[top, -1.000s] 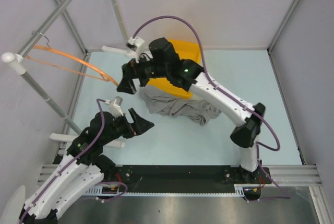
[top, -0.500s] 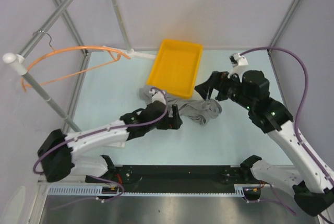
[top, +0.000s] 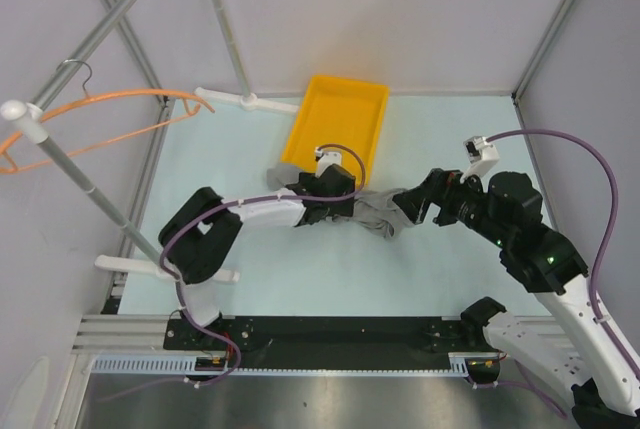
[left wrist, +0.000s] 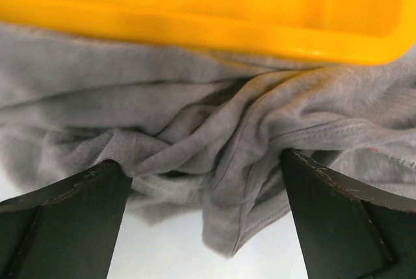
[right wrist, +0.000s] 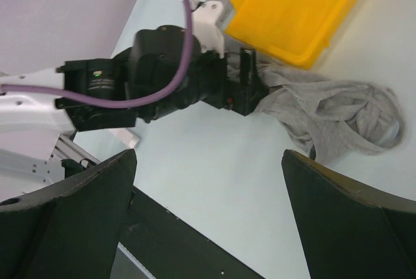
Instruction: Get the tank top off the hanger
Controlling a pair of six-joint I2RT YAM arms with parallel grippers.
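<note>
Grey tank top [top: 375,212] lies crumpled on the pale worktop [top: 330,269], touching the yellow tray's [top: 340,119] near edge. Left claw [left wrist: 205,175] gapes wide astride its folds. Right claw [top: 410,207] gapes wide high above the worktop. Orange hanger [top: 110,99] hangs well apart on the rack pole [top: 90,189].

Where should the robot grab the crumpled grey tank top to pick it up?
Probably best on the raised bunch of folds in the middle of the tank top, coming straight down from above. It lies crumpled low on the table, its far edge at the yellow tray, so no edge is easy to slide under. The open left gripper straddles those folds.
</note>
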